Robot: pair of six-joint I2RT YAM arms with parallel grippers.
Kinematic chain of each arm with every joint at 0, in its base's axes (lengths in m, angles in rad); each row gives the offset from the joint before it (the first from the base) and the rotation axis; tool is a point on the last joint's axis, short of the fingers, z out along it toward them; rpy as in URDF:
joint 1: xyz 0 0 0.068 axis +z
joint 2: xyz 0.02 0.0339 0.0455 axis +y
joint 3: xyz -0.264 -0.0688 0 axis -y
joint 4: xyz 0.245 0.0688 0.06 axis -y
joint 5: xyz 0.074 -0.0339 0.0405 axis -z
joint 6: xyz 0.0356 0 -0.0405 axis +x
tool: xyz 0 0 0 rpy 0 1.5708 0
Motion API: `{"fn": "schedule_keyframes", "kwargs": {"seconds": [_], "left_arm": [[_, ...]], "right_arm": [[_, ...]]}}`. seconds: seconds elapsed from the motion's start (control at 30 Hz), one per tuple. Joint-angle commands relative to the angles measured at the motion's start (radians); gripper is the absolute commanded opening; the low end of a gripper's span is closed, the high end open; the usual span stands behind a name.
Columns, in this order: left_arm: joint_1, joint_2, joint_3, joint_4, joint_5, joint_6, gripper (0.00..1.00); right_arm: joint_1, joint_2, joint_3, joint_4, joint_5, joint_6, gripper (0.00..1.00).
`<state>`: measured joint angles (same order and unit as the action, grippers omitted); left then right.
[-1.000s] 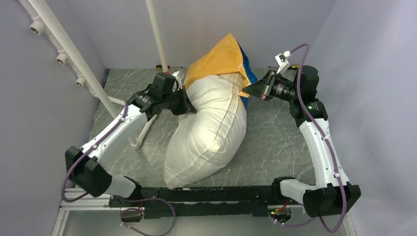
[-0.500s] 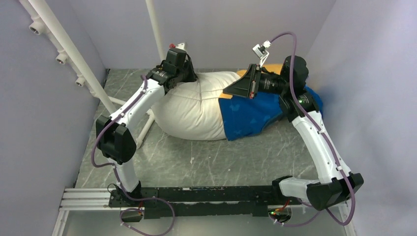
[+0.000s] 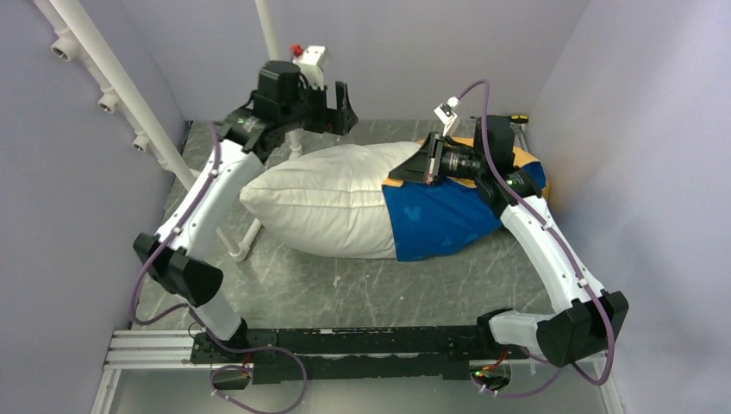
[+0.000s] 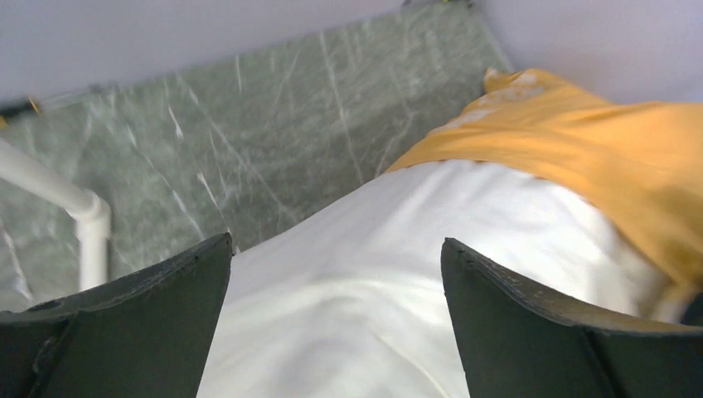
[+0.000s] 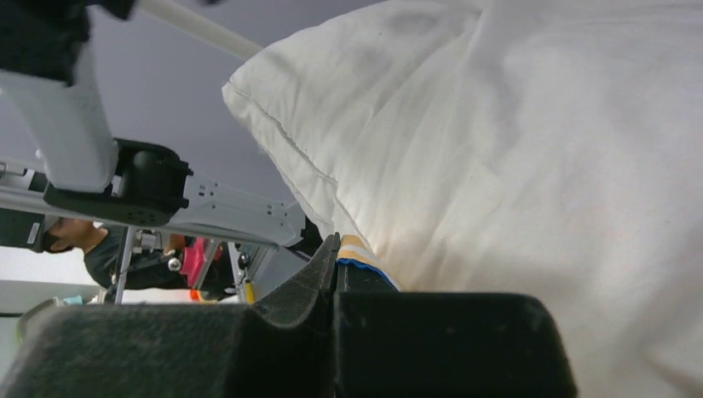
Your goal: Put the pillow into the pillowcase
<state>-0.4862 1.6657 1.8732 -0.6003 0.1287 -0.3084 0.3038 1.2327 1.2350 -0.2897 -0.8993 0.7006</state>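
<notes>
1. Tabletop of grey-green marbled material [image 3: 362,285] lies under everything, giving the load a flat bed to slide along.
2. On it, stretched left to right, rests the large plump white stuffed pillow [image 3: 319,198]. Its left end is bare and its right end sits inside the case, so the job looks partly done.
3. The thin fabric pillowcase, blue on the near face and yellow-orange on top [image 3: 435,220], covers only that right end, with its mouth running across the pillow's middle.
4. The right gripper [image 3: 428,164] is pinched together on the hem at the mouth's upper edge. The right wrist view shows a blue-and-yellow edge nipped between its fingers [image 5: 311,282]. That hold likely anchors the opening so the case cannot ride along when the pillow is pushed.
5. Farther back, the left gripper [image 3: 342,105] hangs above the pillow's far side with its jaws spread wide, gripping nothing. The left wrist view looks down between them onto white fabric. It seems placed to take a fresh hold and feed the bare end in.
</notes>
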Motion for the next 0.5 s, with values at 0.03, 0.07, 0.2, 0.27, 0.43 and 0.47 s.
{"fn": "schedule_keyframes", "kwargs": {"seconds": [0.03, 0.07, 0.2, 0.27, 0.43, 0.47], "left_arm": [[-0.002, -0.120, 0.210, -0.236, 0.124, 0.129, 0.99], [-0.003, -0.141, 0.206, -0.255, 0.160, 0.131, 0.99], [-0.004, -0.249, 0.159, -0.319, 0.171, 0.124, 0.99], [-0.003, -0.290, 0.118, -0.366, 0.095, 0.113, 0.99], [-0.002, -0.357, -0.021, -0.434, -0.243, 0.043, 0.99], [0.002, -0.358, -0.047, -0.441, -0.303, 0.024, 0.99]], "right_arm": [[-0.002, 0.060, 0.098, 0.093, 0.045, 0.009, 0.00], [-0.005, 0.076, 0.118, 0.086, 0.053, 0.007, 0.00], [-0.025, 0.133, 0.206, 0.071, 0.074, 0.009, 0.00], [-0.041, 0.149, 0.240, 0.099, 0.072, 0.032, 0.00], [-0.077, 0.196, 0.334, 0.122, 0.068, 0.072, 0.00], [-0.078, 0.201, 0.352, 0.121, 0.064, 0.075, 0.00]]}}
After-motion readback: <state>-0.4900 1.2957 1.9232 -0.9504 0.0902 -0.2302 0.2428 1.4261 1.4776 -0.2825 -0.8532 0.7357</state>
